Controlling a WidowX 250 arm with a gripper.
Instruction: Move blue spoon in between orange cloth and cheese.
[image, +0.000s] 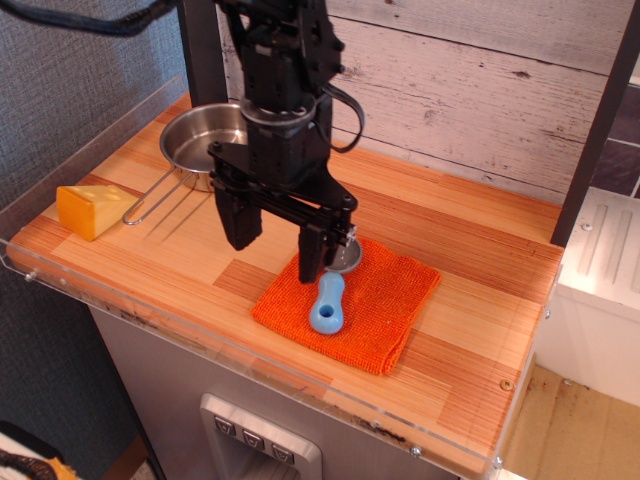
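Cheese (92, 209) is sitting way over on the left end of the tabletop (480, 300), near the front edge, with the wire handle of the steel pan (197, 143) pointing toward it. Bare wood is lying between that wedge and the orange cloth (372, 300), so that's the spot the spoon is heading for, I'd guess.

Moving right, the pincer (276, 236) is hanging with its jaws spread wide, one finger over the wood left of the cloth and the other over the cloth's upper left part, right by the spoon's bowl. It isn't holding anything.

The blue spoon (329, 299) is lying flat on the cloth, grey bowl toward the back and partly hidden behind the right finger, chunky blue handle pointing at the front edge.

Handling-wise, it's looking like a light, stiff plastic toy, probably a bit slick. I'd be grabbing across the thick handle, since the round bowl is likely going to squirt out of the fingers. The cloth is soft and could bunch up or get dragged along if the fingers are digging in too low.
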